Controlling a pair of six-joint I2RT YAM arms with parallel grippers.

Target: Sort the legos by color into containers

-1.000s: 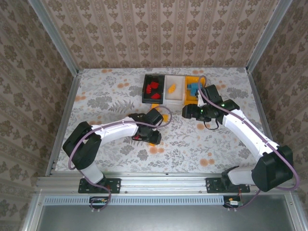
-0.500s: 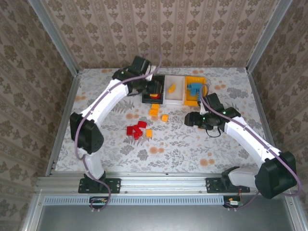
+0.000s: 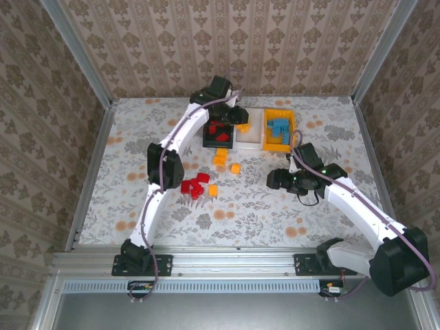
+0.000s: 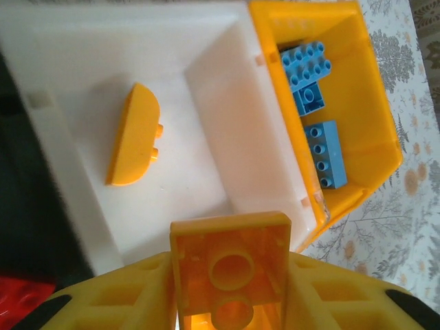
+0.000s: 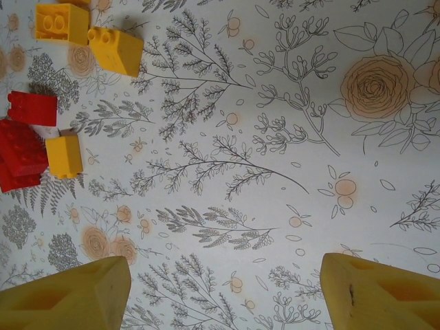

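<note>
The orange brick (image 4: 230, 247) sits pinched in the left hand (image 4: 230, 275), a yellow finger (image 4: 117, 302) pressed to each side. Its hollow underside and round inner tube face the wrist camera. Directly beneath the hand lies the white tray (image 4: 206, 75). In that tray, ahead and left of the fingers, is one orange half-round piece (image 4: 130, 144) with two small studs on its rounded side. Right of the hand, the yellow-orange tray (image 4: 381, 137) holds light blue bricks (image 4: 323, 155). Left of the hand, the black tray (image 4: 20, 206) is mostly cut off, with a red brick (image 4: 24, 299) just visible at the frame's corner. How high the held brick hangs above the tray floor is hard to judge.

From above, the left arm (image 3: 165, 161) is stretched nearly straight from its base to the row of trays, its wrist bent downward and hiding part of them. The right arm (image 3: 357, 206) is bent low over the floral worktop (image 5: 275, 172). The right hand (image 5: 225, 275) has its fingers spread wide with nothing between them. Ahead and left of it lie loose orange bricks (image 5: 115, 49) and, just beside them, red bricks (image 5: 31, 108).
</note>
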